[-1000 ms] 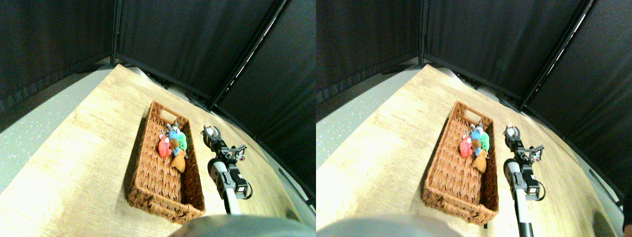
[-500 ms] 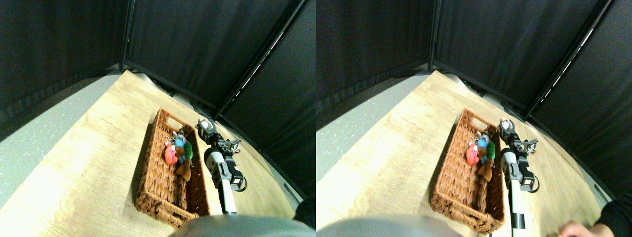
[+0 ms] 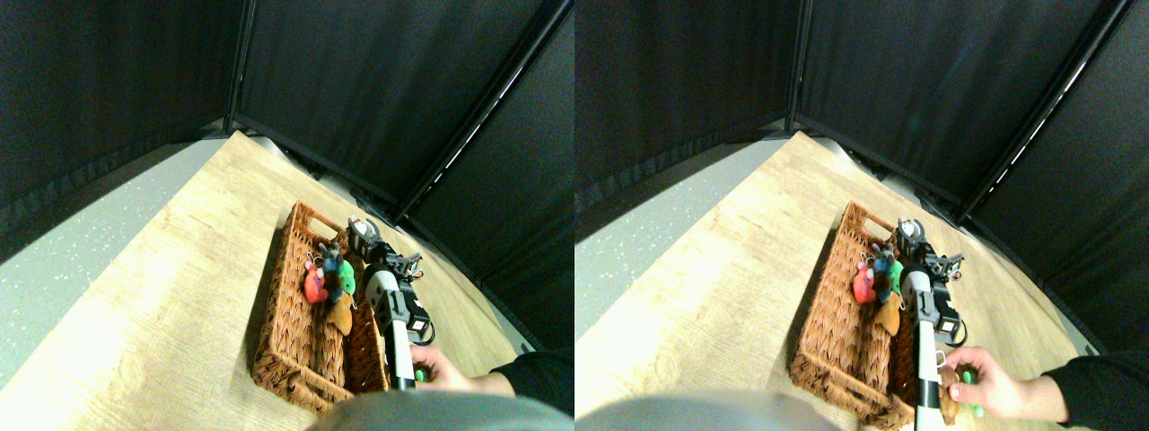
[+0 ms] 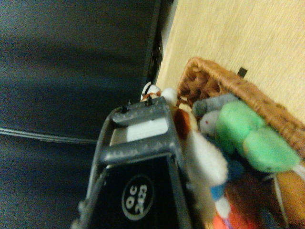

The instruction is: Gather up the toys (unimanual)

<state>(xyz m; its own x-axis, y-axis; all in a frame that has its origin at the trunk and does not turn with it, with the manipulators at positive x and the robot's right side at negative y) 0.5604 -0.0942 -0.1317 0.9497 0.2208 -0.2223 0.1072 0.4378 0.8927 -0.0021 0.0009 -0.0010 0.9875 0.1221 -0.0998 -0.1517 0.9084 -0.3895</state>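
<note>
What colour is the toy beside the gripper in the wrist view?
White, with a brown patch; the toy shows best in the wrist view.

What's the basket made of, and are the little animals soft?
The basket looks like woven brown wicker: its walls show a plaited, ribbed pattern with a dull finish. The toys inside it seem to be soft plush, with fuzzy, rounded, matte bodies in the wrist view.

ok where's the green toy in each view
Stereo pair view: the green toy lies in the basket, at the right edge of the toy pile, just left of the gripper.
Wrist view: the green toy lies against the basket wall, beside the jaw frame.
Shared landmark: the grey toy touching it.
</note>
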